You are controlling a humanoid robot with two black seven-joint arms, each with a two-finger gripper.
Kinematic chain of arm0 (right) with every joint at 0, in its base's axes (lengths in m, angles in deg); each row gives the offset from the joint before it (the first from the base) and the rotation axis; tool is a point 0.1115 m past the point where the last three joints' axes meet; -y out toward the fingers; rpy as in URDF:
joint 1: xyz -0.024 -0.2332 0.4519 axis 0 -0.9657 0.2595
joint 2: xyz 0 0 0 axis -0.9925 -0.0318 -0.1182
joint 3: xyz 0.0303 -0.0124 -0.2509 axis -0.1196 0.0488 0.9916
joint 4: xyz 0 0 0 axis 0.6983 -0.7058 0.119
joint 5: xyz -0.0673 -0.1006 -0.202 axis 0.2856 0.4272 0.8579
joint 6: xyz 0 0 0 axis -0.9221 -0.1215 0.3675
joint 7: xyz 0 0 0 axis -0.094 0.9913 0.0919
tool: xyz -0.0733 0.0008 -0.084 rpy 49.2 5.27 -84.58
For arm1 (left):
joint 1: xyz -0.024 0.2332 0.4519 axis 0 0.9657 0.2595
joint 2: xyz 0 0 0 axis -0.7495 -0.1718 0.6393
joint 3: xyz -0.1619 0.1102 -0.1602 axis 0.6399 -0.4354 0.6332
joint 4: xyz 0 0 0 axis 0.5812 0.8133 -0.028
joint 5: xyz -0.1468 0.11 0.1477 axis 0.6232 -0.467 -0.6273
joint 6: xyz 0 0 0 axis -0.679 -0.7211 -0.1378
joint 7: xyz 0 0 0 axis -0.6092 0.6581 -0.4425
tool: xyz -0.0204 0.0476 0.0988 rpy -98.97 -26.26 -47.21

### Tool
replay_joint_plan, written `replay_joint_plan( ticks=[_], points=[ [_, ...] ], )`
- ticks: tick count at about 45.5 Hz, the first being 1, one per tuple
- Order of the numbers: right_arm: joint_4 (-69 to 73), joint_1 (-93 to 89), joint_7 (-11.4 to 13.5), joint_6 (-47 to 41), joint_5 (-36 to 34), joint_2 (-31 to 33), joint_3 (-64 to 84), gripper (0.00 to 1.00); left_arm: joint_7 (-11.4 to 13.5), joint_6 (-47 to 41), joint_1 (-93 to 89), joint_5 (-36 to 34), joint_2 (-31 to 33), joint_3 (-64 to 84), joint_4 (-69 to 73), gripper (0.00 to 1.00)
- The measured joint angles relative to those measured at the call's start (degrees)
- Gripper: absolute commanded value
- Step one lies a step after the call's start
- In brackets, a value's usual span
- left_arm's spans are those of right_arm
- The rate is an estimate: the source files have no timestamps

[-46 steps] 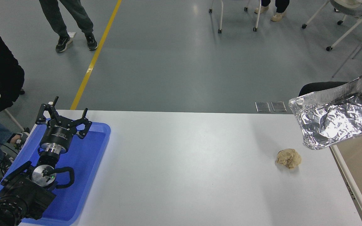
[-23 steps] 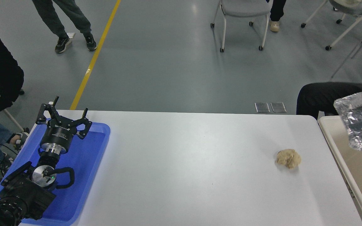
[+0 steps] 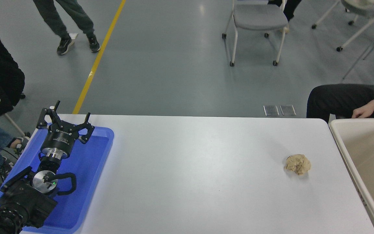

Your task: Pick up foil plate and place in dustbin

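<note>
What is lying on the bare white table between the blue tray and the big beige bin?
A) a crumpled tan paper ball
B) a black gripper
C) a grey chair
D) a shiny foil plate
A: a crumpled tan paper ball sits alone on the white table, just left of the beige bin.

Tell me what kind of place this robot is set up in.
Probably an indoor lab or workshop hall, not a home: a grey floor with a yellow line, wheeled office chairs, and people around a white table. The left gripper is parked over a blue tray.
</note>
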Motion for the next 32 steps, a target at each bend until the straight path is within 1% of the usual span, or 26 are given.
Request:
replay_joint_plan(
  ticks=[4,9,21,22,23,24,25,27,32],
  points=[
    [-2.8,-7.1,0.5,0.9,-2.1,-1.6,-4.6,0.00,0.0,0.0,0.0,0.0,0.0,0.0,0.0,1.00],
    [-5.7,-11.1,1.5,1.6,-4.0,-3.2,-8.7,0.00,0.0,0.0,0.1,0.0,0.0,0.0,0.0,1.00],
    [-9.3,-17.6,2.9,2.3,-6.0,-6.3,-15.0,0.00,0.0,0.0,0.1,0.0,-0.1,0.0,0.0,1.00],
    [-9.5,-18.0,2.9,2.3,-6.1,-6.5,-15.3,0.16,0.0,0.0,0.1,0.0,-0.1,0.0,0.0,1.00],
    [-9.9,-18.3,3.0,2.4,-6.2,-6.7,-15.7,0.58,0.0,0.0,0.1,0.0,-0.1,0.0,0.0,1.00],
    [-10.1,-18.4,3.1,2.4,-6.2,-6.7,-15.8,0.84,0.0,0.0,0.1,0.0,-0.1,0.0,0.0,1.00],
    [-10.3,-18.6,3.1,2.4,-6.3,-6.8,-16.0,0.91,0.0,0.0,0.1,0.0,-0.1,0.0,0.0,1.00],
    [-10.6,-19.0,3.2,2.5,-6.4,-7.1,-16.4,1.00,0.0,0.0,0.1,0.0,-0.1,0.0,0.0,1.00],
    [-11.3,-19.5,3.3,2.6,-6.6,-7.5,-17.4,1.00,0.0,0.0,0.1,0.0,-0.1,0.0,0.0,1.00]
  ],
)
